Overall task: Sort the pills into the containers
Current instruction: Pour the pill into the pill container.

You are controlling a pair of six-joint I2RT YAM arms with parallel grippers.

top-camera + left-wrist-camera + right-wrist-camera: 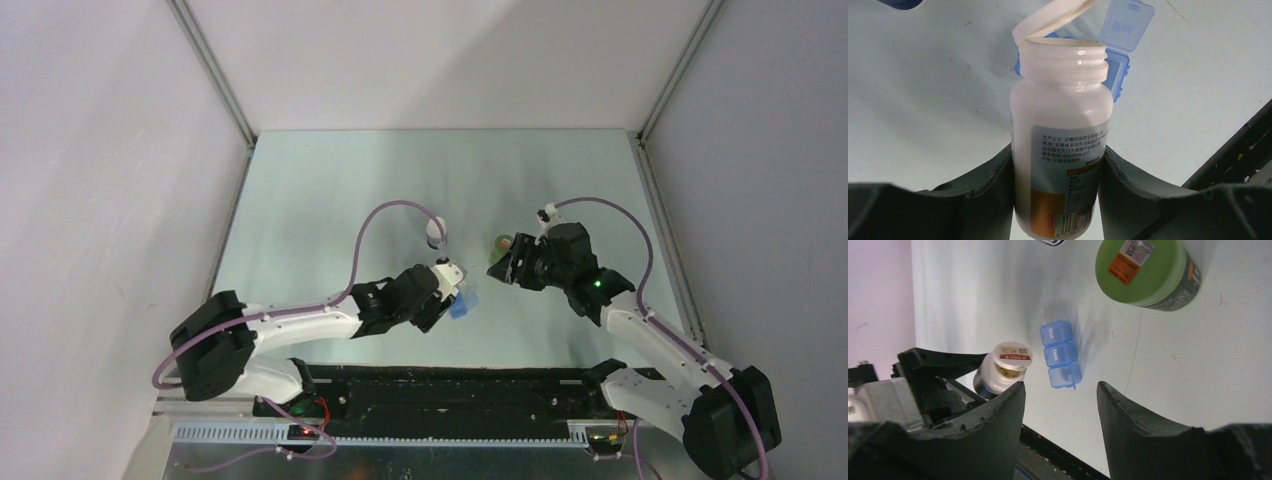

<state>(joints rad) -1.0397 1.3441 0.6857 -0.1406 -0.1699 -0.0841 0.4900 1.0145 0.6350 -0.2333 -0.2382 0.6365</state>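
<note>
The blue translucent pill box [1060,354] lies on the table, with lids marked Mon and Tues shut and its near compartment [1064,376] open. It also shows in the top view [462,305] and behind the bottle in the left wrist view [1120,75]. My left gripper [1058,160] is shut on a white labelled bottle [1060,125] whose flip cap [1050,20] is open, with its mouth tilted beside the box. Pale yellow pills [1007,371] show in that mouth. My right gripper [1060,385] is open and empty above the box.
A green round bottle [1148,270] stands just beyond the box, close to my right gripper [512,262]. A second white bottle [435,232] stands behind my left gripper [450,278]. The black base rail [450,385] runs along the near table edge.
</note>
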